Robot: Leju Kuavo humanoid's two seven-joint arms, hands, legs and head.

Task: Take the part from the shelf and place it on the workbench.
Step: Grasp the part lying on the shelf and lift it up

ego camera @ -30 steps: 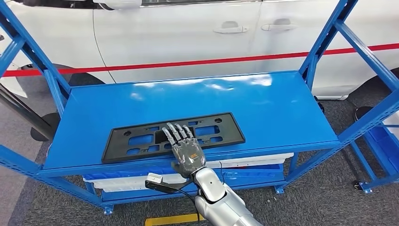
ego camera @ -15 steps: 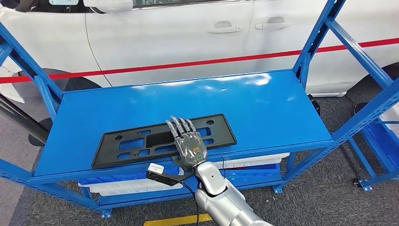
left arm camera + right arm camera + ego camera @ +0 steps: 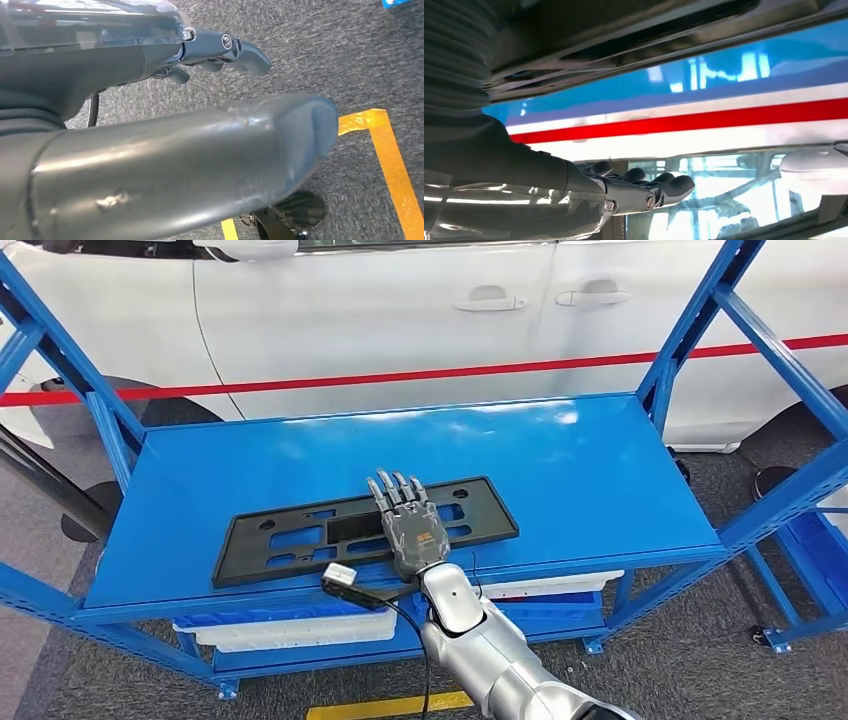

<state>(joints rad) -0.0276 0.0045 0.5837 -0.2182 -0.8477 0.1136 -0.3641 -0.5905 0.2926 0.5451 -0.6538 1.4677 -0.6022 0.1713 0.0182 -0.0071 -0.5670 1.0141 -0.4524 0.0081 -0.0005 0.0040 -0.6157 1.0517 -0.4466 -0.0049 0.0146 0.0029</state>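
The part is a long flat black plate (image 3: 290, 535) with several cut-outs, lying near the front edge of the blue shelf (image 3: 560, 470). My right hand (image 3: 410, 525) lies flat over the plate right of its middle, fingers stretched out and pointing to the back. The right wrist view has the fingers (image 3: 649, 192) held straight beside the dark plate (image 3: 624, 35); whether the thumb hooks the plate's edge I cannot tell. My left hand (image 3: 220, 47) hangs over the grey floor with nothing in it, its fingers loosely bent.
A white car (image 3: 400, 310) with a red stripe stands right behind the shelf. Blue slanted uprights (image 3: 690, 330) frame the shelf at both ends. White bins (image 3: 290, 630) sit on the lower level. Another blue rack (image 3: 815, 550) stands to the right. Yellow tape (image 3: 390, 705) marks the floor.
My right hand has moved a little to the right along the plate, and its palm is still over it. The plate has not moved on the shelf. The camera swayed slightly.
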